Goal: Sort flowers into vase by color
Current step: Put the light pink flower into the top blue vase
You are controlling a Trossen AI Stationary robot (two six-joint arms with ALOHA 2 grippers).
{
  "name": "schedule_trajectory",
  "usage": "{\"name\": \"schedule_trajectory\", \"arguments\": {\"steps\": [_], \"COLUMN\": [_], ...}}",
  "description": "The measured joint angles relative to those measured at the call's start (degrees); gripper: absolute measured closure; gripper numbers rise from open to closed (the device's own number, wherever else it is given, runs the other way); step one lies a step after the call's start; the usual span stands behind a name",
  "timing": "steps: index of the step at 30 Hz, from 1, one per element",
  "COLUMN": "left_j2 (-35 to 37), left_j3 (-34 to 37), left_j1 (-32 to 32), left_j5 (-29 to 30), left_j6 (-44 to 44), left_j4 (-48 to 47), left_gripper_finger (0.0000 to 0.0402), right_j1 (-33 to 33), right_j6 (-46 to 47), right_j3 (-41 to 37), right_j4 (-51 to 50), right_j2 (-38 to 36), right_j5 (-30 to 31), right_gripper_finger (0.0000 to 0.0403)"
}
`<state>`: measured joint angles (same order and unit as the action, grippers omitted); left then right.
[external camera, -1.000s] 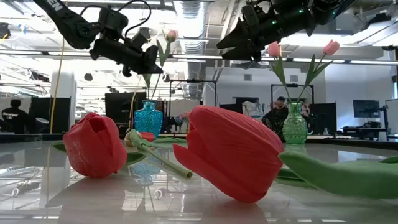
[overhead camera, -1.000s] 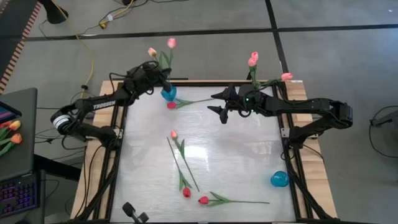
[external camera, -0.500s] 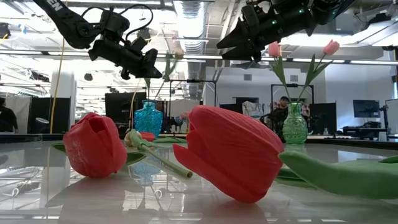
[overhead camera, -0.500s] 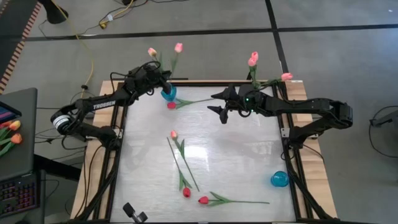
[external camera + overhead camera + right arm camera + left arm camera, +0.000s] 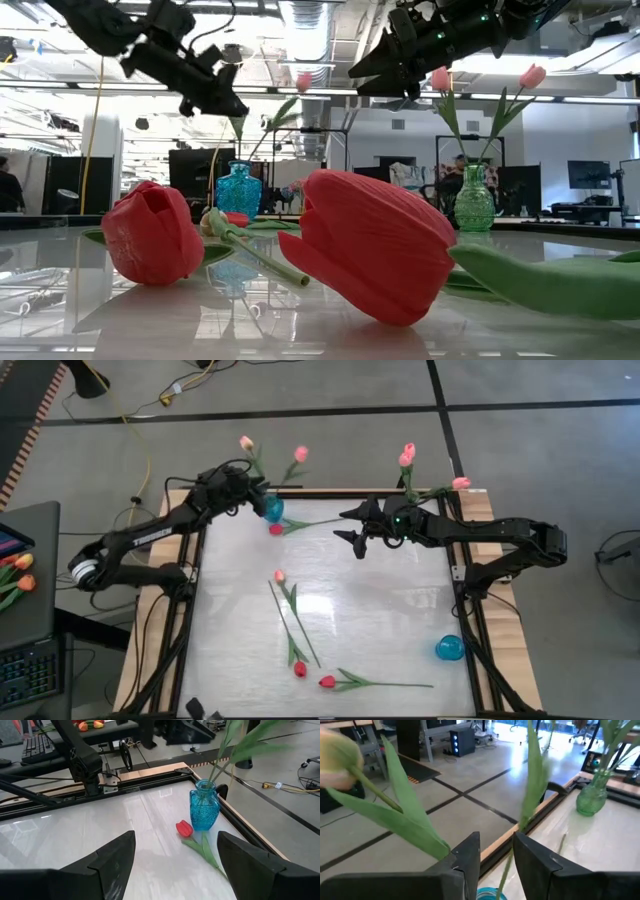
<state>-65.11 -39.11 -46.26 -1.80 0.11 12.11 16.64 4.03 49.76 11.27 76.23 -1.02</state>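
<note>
My left gripper [image 5: 250,495] hung just above the blue vase [image 5: 271,510], fingers parted with a green stem running loose between them, not clamped. I worried any sideways pull could snag that stem and tip the vase. A red flower [image 5: 276,529] lay beside it, more flowers [image 5: 300,668] lay nearer me. My right gripper [image 5: 345,525] waited wide open, empty.

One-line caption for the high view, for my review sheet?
Left gripper open beside the blue vase holding two pink tulips; right gripper waits open above the table, four tulips lying loose.
</note>
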Motion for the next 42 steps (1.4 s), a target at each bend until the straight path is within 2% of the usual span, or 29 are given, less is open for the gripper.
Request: {"name": "schedule_trajectory", "arguments": {"steps": [8, 13, 20, 25, 27, 29, 32, 35, 38, 42], "left_j2": [6.43, 6.56, 6.54, 6.54, 6.54, 6.52, 5.82, 3.97, 1.90, -0.29], "left_j3": [-0.02, -0.02, -0.02, -0.02, -0.02, -0.02, -0.02, -0.02, -0.02, -0.29], "left_j1": [3.22, 8.19, 16.74, 22.00, 23.50, 24.82, 27.04, 29.08, 31.84, 37.12], "left_j5": [-6.44, -9.59, -9.97, -9.95, -9.97, -9.95, -10.03, -12.82, -15.83, -16.25], "left_j6": [-3.10, -3.69, 0.59, 4.01, 5.34, 6.77, 10.09, 11.07, 11.91, 15.11], "left_j4": [-6.29, -11.59, -18.62, -21.51, -22.46, -23.19, -25.19, -26.30, -26.62, -26.88], "left_gripper_finger": [0.0298, 0.0298, 0.0299, 0.0299, 0.0299, 0.0299, 0.0299, 0.0299, 0.0299, 0.0299], "right_j1": [-0.78, -3.65, -8.29, -14.03, -16.75, -19.17, -21.65, -22.71, -22.94, -23.03], "right_j6": [-0.28, -3.89, -3.43, -1.96, -1.63, 0.65, 6.68, 14.26, 22.46, 29.85], "right_j3": [0.00, 0.00, 0.00, 3.23, 4.86, 5.76, 6.12, 6.12, 6.12, 6.12], "right_j4": [-0.11, -0.11, -1.57, -14.96, -21.16, -24.59, -24.41, -24.72, -24.44, -24.55], "right_j2": [0.00, 0.00, 0.00, 0.00, 0.00, 0.00, 0.00, 0.00, 0.00, 0.00], "right_j5": [-0.42, -0.60, -0.54, -0.53, 1.31, 4.62, 7.98, 9.95, 10.40, 10.37], "right_gripper_finger": [0.0094, 0.0094, 0.0094, 0.0094, 0.0094, 0.0094, 0.0094, 0.0094, 0.0094, 0.0094]}}
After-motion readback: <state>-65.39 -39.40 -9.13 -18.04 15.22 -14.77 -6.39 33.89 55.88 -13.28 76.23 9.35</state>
